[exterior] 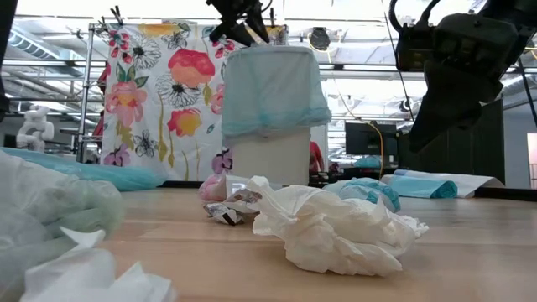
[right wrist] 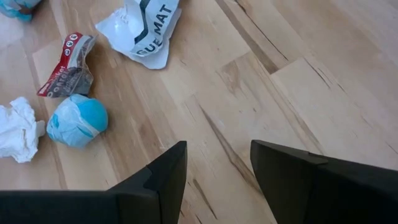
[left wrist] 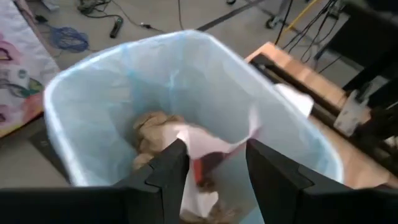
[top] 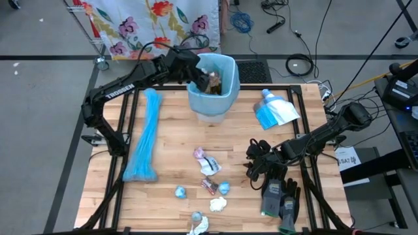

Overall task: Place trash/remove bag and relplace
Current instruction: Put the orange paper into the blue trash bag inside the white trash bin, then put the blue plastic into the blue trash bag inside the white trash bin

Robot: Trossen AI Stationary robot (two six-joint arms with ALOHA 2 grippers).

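A white bin lined with a pale blue bag point(top: 212, 83) stands at the table's far edge, with brown paper wads point(left wrist: 152, 130) inside. My left gripper point(left wrist: 216, 168) hovers open over the bin's mouth point(top: 201, 77); a white and pink wrapper point(left wrist: 214, 140) shows between its fingers. Scraps lie on the table's near middle: a white wrapper point(right wrist: 146, 28), a red-grey wrapper point(right wrist: 65, 65), a blue wad point(right wrist: 78, 120) and white tissue point(right wrist: 17, 129). My right gripper point(right wrist: 217, 180) hangs open above bare wood just right of them point(top: 253, 163). My left gripper stands over the bin with the white and pink wrapper point(left wrist: 242, 134) between its open fingers. I cannot tell whether the wrapper touches them or lies on the trash below.
A long bundle of blue bags point(top: 145, 140) lies along the table's left side. A large blue-and-white packet point(top: 275, 109) sits far right, and grey-black gloves point(top: 281, 199) near right. More wads point(top: 180, 192) and tissue point(exterior: 336, 226) lie by the near edge. Floral cloth point(exterior: 159, 92) hangs behind.
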